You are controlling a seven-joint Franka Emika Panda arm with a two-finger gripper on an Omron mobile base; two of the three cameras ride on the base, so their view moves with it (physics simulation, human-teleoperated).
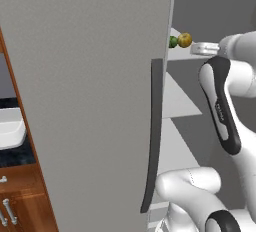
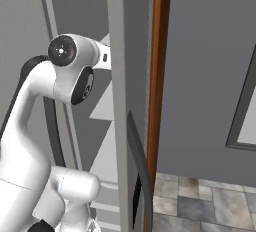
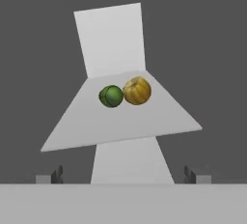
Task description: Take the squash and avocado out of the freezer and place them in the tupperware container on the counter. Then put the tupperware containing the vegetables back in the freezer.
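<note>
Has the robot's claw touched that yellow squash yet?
Apart. The hand view shows the open gripper well short of the squash on the shelf.

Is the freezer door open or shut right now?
Open: the freezer door is swung aside, exposing the squash and avocado on a shelf.

Rendered home kitchen. Tall grey freezer point(image 1: 90, 101), door swung open, dark vertical handle strip point(image 1: 154, 136) on the door. Inside, pale shelves point(image 3: 125, 117) against grey walls; a green avocado point(image 3: 111, 96) and yellow-tan squash point(image 3: 137, 91) sit touching on one shelf. To the left of the freezer, brown wooden cabinets point(image 1: 25, 201) with silver handles point(image 1: 10, 211) under a dark speckled bench point(image 1: 15, 158), with a white container point(image 1: 11, 128) on top. Wood trim point(image 2: 156, 101) runs beside the appliance. Floor of grey stone tiles point(image 2: 205, 203); plain grey wall point(image 2: 210, 61) to the right with a dark-framed panel point(image 2: 245, 111).
</note>
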